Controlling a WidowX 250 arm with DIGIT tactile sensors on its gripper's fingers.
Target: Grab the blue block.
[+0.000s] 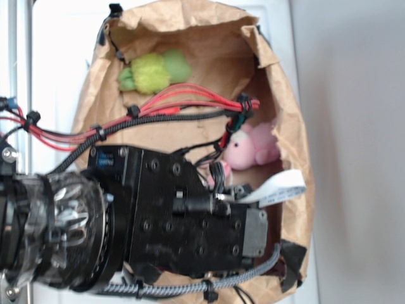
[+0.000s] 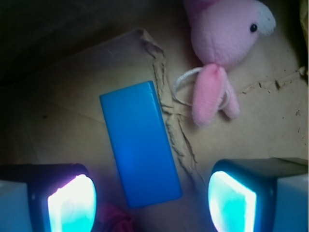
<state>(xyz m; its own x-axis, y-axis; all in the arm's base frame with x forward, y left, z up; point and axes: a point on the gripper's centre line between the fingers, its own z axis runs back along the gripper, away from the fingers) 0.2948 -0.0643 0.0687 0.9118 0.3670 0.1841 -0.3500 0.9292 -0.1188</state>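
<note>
Wrist view shows the gripper (image 2: 152,200) spread wide at six o'clock, the blue block (image 2: 140,150) flat between its fingers; pink plush toy (image 2: 224,53) at one o'clock; I'd descend straight, closing across the narrow sides.

Bright blue block (image 2: 140,150), pink plush toy (image 2: 227,48), green fuzzy toy (image 1: 154,71).

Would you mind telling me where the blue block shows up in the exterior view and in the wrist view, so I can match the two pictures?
Exterior: the blue block is not visible; the arm covers the part of the bag floor below the pink plush toy.
Wrist: the blue block lies flat at centre, tilted, between the open gripper fingers.
Shared landmark: the pink plush toy, right of centre in the exterior view, upper right in the wrist view.
</note>
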